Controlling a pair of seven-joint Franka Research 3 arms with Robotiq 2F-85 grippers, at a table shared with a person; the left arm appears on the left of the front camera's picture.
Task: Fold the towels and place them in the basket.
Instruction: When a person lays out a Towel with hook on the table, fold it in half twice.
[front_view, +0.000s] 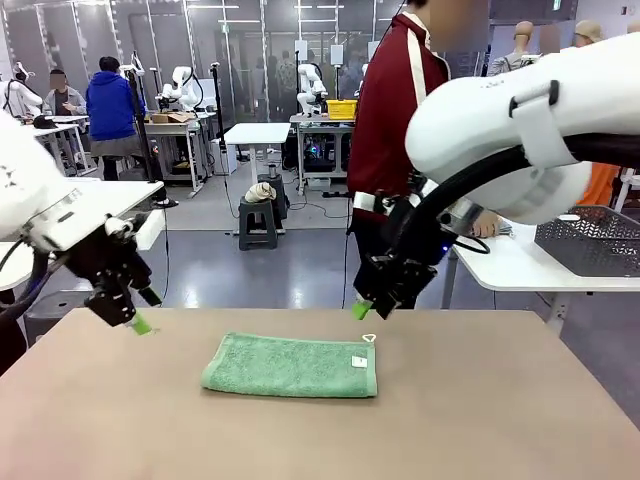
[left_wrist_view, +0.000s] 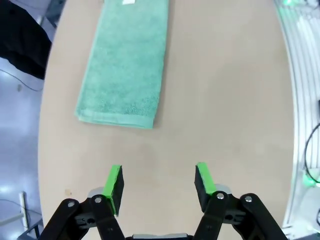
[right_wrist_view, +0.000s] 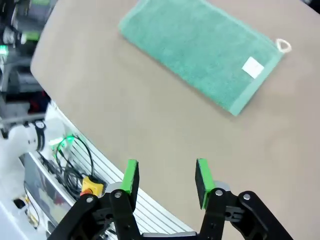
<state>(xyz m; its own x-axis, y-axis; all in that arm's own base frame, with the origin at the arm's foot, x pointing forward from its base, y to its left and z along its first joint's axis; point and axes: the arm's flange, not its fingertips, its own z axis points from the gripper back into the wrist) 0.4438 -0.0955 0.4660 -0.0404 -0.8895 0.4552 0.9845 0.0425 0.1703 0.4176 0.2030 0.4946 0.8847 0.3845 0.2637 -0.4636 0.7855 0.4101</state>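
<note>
Towelling comes first: the sea-green towel (front_view: 290, 365) lies flat near the middle of the brown table (front_view: 500, 430). It is folded to a long rectangle, with its white label (front_view: 359, 361) and small corner loop (front_view: 369, 338) at the end toward the robot's right. Just beyond it, the left gripper (front_view: 138, 322) hangs above the table off the towel's left end. The right gripper (front_view: 362, 308) hangs above the far edge near the loop. Both have their jaws apart with nothing between the green pads (left_wrist_view: 114, 182), and neither touches the cloth. Behind the table stands a person in a dark red jacket (front_view: 395, 110). Farther right, the basket (front_view: 590, 240) sits on a separate white table (front_view: 500, 265), well apart from the towel.

Risks, as I judge them: pinching only the top layer would let the fold fall open on lifting. Uneven grips at the two ends could skew the next fold. The long carry to the basket could let a limp edge snag on its rim.
</note>
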